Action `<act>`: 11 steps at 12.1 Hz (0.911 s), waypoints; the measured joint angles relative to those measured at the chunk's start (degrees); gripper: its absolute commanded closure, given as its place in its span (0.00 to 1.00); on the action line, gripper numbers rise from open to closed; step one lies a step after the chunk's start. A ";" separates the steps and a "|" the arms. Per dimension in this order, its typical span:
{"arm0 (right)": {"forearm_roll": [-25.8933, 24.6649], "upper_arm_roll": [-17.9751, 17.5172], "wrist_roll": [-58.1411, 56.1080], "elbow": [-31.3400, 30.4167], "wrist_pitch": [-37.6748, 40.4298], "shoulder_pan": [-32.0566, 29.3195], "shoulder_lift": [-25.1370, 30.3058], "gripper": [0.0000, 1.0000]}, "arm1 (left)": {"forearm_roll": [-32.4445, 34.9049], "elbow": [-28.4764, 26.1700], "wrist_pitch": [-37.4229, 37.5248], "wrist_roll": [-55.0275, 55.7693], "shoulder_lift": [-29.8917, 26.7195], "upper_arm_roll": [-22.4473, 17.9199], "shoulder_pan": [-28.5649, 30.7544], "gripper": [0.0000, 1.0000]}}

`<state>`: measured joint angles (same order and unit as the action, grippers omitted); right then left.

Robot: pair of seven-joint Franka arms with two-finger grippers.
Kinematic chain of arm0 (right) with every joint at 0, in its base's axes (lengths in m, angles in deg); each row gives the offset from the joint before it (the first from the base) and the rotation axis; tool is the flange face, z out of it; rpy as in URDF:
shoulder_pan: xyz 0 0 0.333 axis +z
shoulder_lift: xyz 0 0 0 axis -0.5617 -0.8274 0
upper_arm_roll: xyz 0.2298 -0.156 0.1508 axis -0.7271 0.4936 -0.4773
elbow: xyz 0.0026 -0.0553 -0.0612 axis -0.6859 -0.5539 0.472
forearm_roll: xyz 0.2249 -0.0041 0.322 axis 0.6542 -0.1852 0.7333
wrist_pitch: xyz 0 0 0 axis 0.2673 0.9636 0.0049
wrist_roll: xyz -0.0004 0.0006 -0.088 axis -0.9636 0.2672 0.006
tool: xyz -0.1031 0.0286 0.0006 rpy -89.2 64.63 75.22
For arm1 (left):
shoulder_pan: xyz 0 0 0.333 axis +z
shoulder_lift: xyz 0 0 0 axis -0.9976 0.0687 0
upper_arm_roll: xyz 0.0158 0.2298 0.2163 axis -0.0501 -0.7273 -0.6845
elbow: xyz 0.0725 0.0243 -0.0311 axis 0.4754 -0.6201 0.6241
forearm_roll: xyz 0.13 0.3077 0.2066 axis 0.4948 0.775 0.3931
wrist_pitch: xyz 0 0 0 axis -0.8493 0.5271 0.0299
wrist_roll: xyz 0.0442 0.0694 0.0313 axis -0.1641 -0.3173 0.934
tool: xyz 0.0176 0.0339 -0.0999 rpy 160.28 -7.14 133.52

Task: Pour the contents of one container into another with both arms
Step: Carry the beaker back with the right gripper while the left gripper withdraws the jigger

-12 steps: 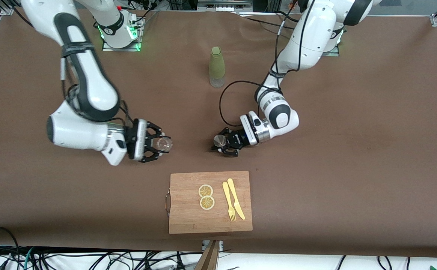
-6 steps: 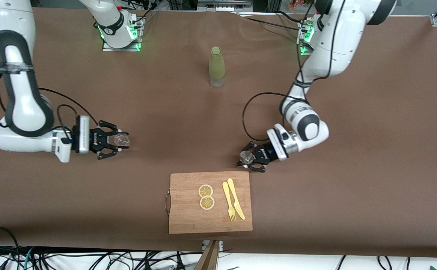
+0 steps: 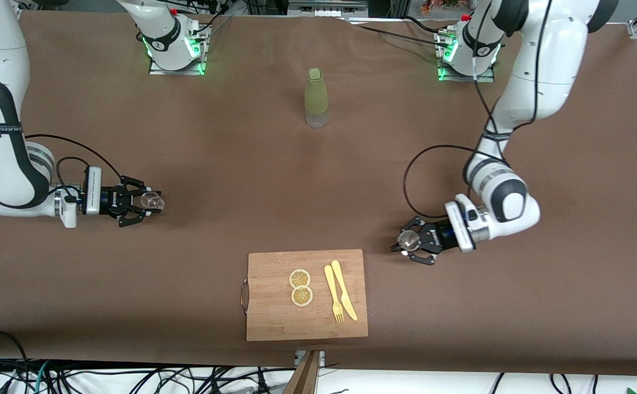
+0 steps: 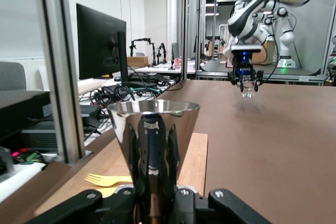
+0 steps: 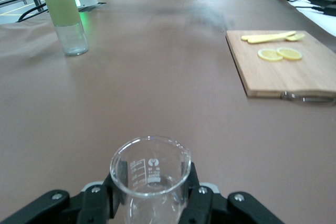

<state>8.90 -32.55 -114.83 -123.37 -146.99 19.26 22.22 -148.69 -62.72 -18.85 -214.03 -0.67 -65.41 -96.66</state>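
The left arm's black two-finger hand is closed around a shiny conical metal cup, holding it upright over the brown desk, just off the corner of the wooden cutting board toward the left arm's end. The right arm's black two-finger hand is closed on a clear glass measuring beaker with printed graduations, upright over the desk toward the right arm's end. The two containers are well apart, each mouth upward, and neither shows visible contents. A tall pale green bottle with a clear base stands near the desk's edge where the bases are mounted, midway between them. On the board, which lies at the desk's edge nearest the front camera, are two lemon slices and a yellow fork and knife. Judged from this, both vessels are gripped but the pour itself is not under way; the next move would call for setting the two down on the desk, then loosening each grip.
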 measured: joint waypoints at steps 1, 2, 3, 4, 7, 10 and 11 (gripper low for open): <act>-0.35 0.00 -0.74 0.01 -0.01 -1.15 -1.00 0.79 | 1.85 0.38 2.16 0.07 0.00 -0.01 1.83 1.00; -0.75 0.01 -1.55 0.02 -0.02 -2.06 -1.84 0.79 | 3.61 0.72 4.00 0.14 0.00 -0.03 3.52 1.00; -0.95 0.03 -2.10 0.04 -0.03 -2.83 -2.60 0.78 | 5.14 0.93 5.83 0.26 0.00 -0.04 5.23 1.00; -1.00 0.03 -2.38 0.09 -0.03 -3.49 -3.29 0.76 | 6.56 1.05 7.81 0.35 0.01 -0.04 7.04 1.00; -1.16 0.04 -2.80 0.38 -0.59 -4.56 -4.59 0.75 | 10.63 1.13 13.11 0.41 0.21 -0.04 12.08 1.00; -2.16 0.04 -3.55 1.41 -1.82 -5.24 -5.13 0.75 | 13.44 1.15 17.62 -0.78 1.31 -0.06 15.62 1.00; -2.25 0.04 -4.13 1.80 -2.39 -5.27 -5.32 0.75 | 13.76 1.15 18.96 -2.16 2.10 -0.08 16.37 1.00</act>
<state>6.65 -32.51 -118.96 -121.58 -149.38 13.99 16.90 -134.92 -61.57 0.11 -216.19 1.44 -65.49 -80.29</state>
